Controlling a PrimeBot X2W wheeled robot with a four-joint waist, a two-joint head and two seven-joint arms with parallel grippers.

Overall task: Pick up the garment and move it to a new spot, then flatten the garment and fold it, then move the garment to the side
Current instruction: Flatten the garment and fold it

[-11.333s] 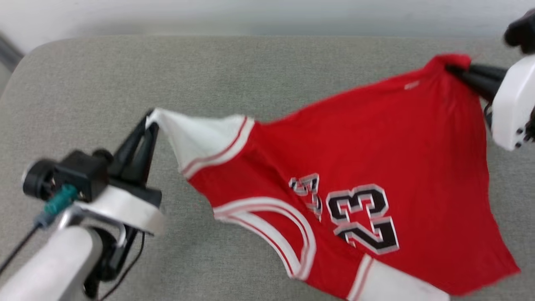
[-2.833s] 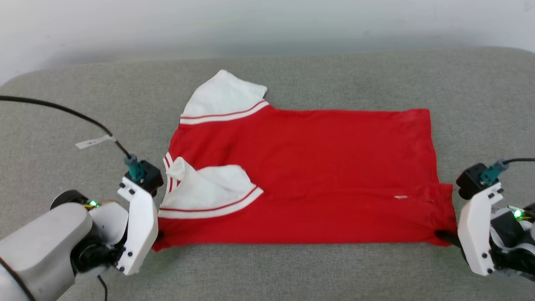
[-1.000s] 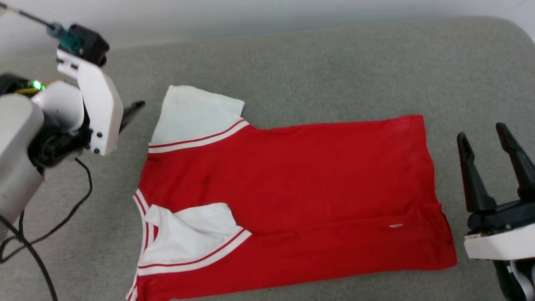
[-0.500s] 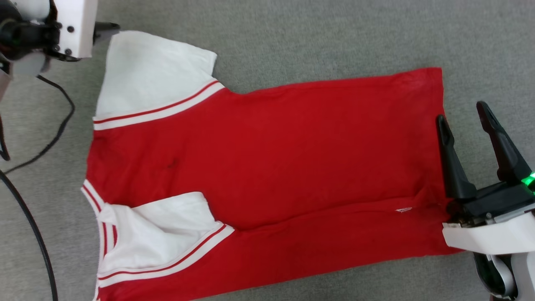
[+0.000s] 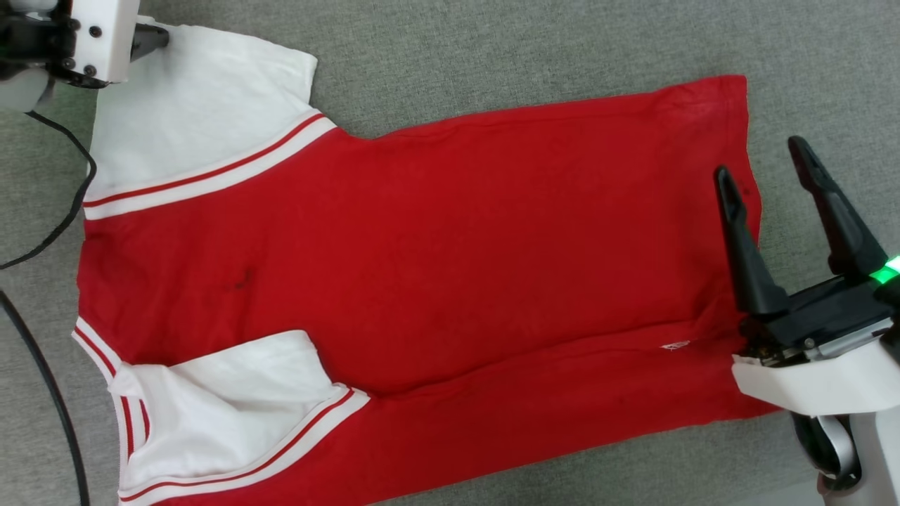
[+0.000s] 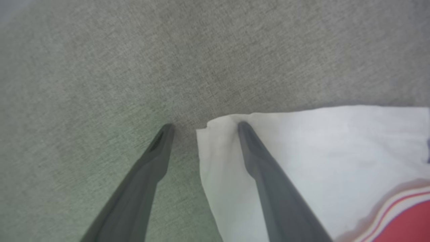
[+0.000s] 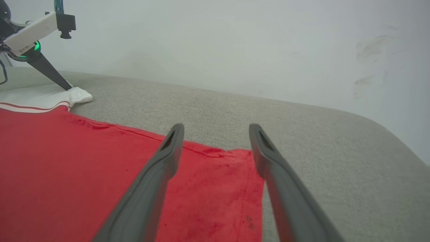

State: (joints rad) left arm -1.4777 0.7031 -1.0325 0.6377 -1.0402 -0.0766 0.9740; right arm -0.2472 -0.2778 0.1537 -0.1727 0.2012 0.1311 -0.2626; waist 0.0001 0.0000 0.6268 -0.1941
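The bright red soft-fabric T-shirt with white short sleeves (image 5: 450,267) is lying flat on the grey woven cushion (image 5: 534,42). It is looking light and limp and is likely sagging when lifted, so corner pinches seem best. The left gripper (image 6: 203,126) is standing wide, straddling the far sleeve corner (image 6: 218,134). The right gripper (image 5: 761,158) is standing wide over the hem (image 7: 235,188). The shirt's near-left edge is running out of the head view, and cloth contact is hard to judge.
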